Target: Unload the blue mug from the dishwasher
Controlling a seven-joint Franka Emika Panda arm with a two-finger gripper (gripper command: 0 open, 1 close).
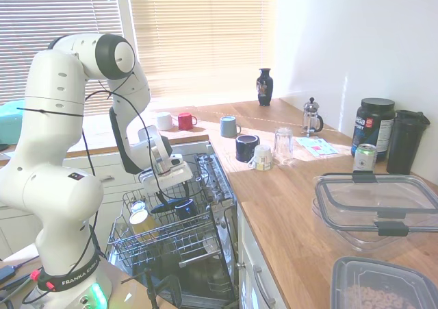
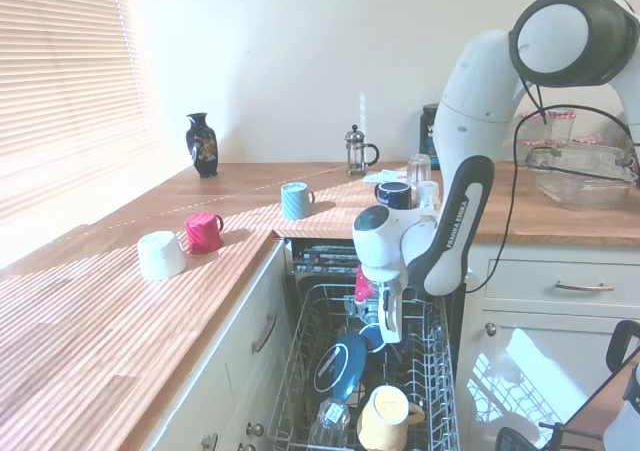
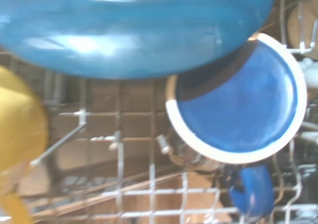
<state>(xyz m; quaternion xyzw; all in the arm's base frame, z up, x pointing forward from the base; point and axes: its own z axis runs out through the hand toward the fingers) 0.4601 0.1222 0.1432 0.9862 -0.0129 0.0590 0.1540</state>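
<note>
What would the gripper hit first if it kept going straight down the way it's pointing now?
Most likely the blue mug in the dishwasher rack: the gripper points down right over it, beside the blue bowl. Exact depth is unclear.

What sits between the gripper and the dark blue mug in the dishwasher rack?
Nothing: the wrist view shows the glossy navy ceramic mug unobstructed, with the wide blue bowl beside it.

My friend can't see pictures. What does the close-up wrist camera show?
A glossy blue ceramic mug with a pale rim lies in the grey wire dishwasher rack, beside a big teal-blue dish and a yellow mug.
</note>
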